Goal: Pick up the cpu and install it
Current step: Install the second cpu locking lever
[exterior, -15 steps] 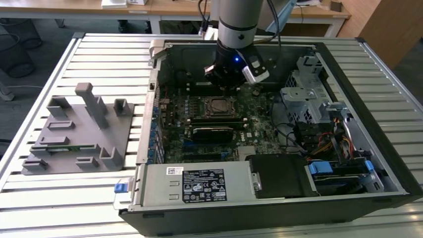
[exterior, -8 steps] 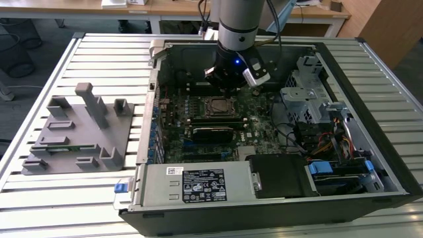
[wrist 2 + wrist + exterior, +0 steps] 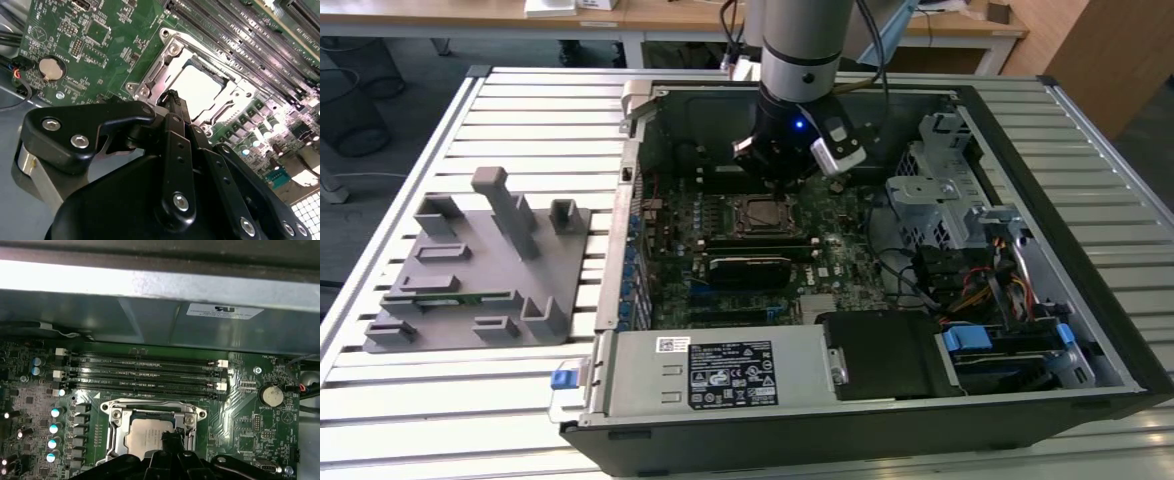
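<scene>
Black linkage fingers (image 3: 175,102) drawn together to a narrow tip, nothing visibly between them, hovering just above one edge of the socket. Same fingertip cluster in first wrist view (image 3: 172,439), overlapping the chip's edge. Whether touching the chip or just above: cannot tell.

Small flat square cpu with pale silvery metal top (image 3: 197,87) lying inside the square metal socket frame (image 3: 165,35) on the green motherboard (image 3: 100,35); also clear in first wrist view (image 3: 145,435), flat, roughly centred in frame (image 3: 150,407). Looks seated already, judged from level top and even gap all round. Socket retention plate appears closed over the chip.

Exterior view: gripper (image 3: 781,165) at end of silver-grey arm (image 3: 798,45), down inside the open black computer case (image 3: 1067,250), over the socket area (image 3: 761,212).

Further out: black memory slots (image 3: 140,372) beside socket, round silver coin battery (image 3: 272,396), row of capacitors (image 3: 54,427). Grey plastic tray with upright posts (image 3: 480,270) on the slatted metal tabletop (image 3: 454,400), at exterior view's left of case, well apart from gripper.

Step in hand, as a judgement: final seating or release at socket. To do well: keep motion vertical, no sideways drag across chip, no pressure on socket pins, check chip sits level in frame, clear frame edge and nearby memory slots.
</scene>
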{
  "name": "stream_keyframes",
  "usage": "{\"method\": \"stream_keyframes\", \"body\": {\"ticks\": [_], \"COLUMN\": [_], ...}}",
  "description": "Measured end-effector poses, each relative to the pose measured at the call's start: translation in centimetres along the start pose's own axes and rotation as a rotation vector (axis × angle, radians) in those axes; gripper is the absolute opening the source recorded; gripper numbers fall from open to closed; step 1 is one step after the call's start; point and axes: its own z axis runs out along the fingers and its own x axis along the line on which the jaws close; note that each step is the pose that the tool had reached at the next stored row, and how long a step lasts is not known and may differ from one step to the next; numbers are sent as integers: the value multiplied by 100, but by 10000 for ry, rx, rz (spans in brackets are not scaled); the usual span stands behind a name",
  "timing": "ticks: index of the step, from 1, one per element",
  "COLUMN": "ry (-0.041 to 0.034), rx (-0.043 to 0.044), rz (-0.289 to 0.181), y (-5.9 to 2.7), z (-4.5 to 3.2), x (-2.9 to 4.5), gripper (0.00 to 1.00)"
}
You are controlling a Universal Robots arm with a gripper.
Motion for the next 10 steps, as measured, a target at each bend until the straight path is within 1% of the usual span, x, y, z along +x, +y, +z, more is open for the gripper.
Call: {"method": "stream_keyframes", "body": {"ticks": [4,10], "ry": [3,3], "rx": [54,61], "rz": [3,2], "y": [-7,-44], "z": [0,-2], "x": [2,3], "gripper": [11,11]}}
